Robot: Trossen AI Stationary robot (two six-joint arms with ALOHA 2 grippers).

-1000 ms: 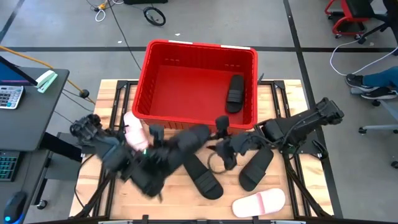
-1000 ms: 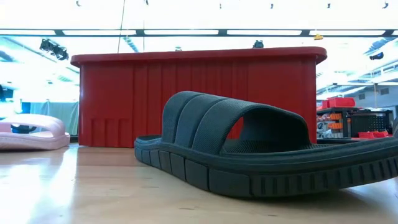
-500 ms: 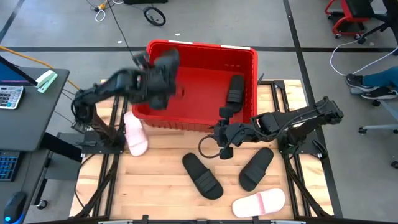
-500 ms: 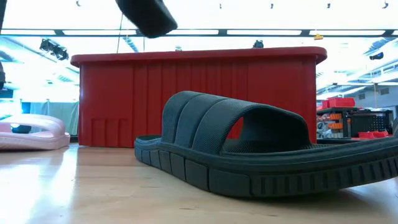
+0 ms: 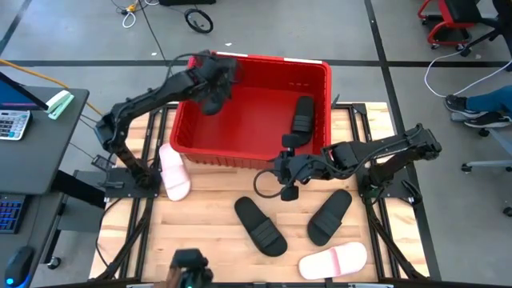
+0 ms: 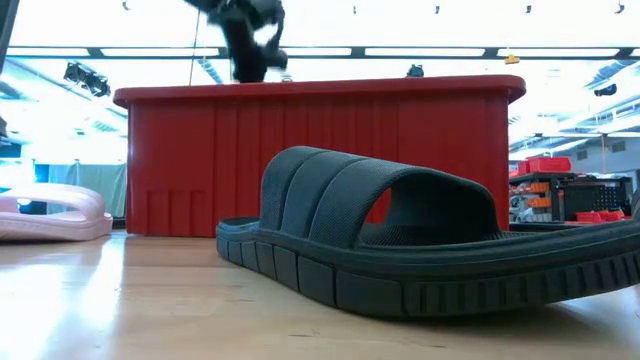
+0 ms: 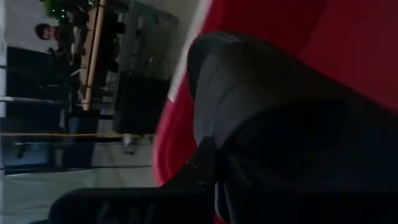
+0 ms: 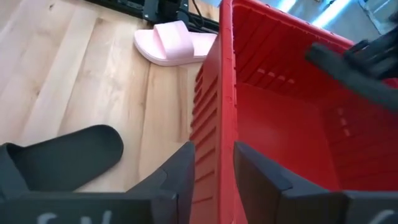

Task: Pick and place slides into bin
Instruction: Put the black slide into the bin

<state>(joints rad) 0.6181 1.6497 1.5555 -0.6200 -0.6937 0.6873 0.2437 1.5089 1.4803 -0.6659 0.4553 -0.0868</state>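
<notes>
My left gripper [image 5: 211, 82] is shut on a black slide [image 7: 280, 112], up over the far left corner of the red bin [image 5: 186, 104]; it also shows above the bin's rim in the low view [image 6: 246, 38]. One black slide [image 5: 302, 118] lies on the bin's floor. On the table lie two black slides [image 5: 260, 226] [image 5: 330, 216] and two pink ones [image 5: 173, 172] [image 5: 333, 260]. My right gripper [image 5: 284, 166] is open and empty, just before the bin's near wall [image 8: 208, 124]. My left gripper holds the black slide, but the slide itself fills the wrist view and hides the place of contact. The slide [image 5: 214, 74] is lifted clear, above the bin's far left corner.
The wooden table [image 5: 216, 256] has bare room at its near left. A dark cable loop [image 5: 266, 188] lies by my right gripper. A small device [image 5: 189, 268] sits at the near edge. A desk with a keyboard [image 5: 12, 120] stands left of the table.
My left gripper has come from the table's near left with the black slide and swung toward the far edge, first over the bin's left wall, now over its far left corner. My right gripper has crept toward the bin's near wall.
</notes>
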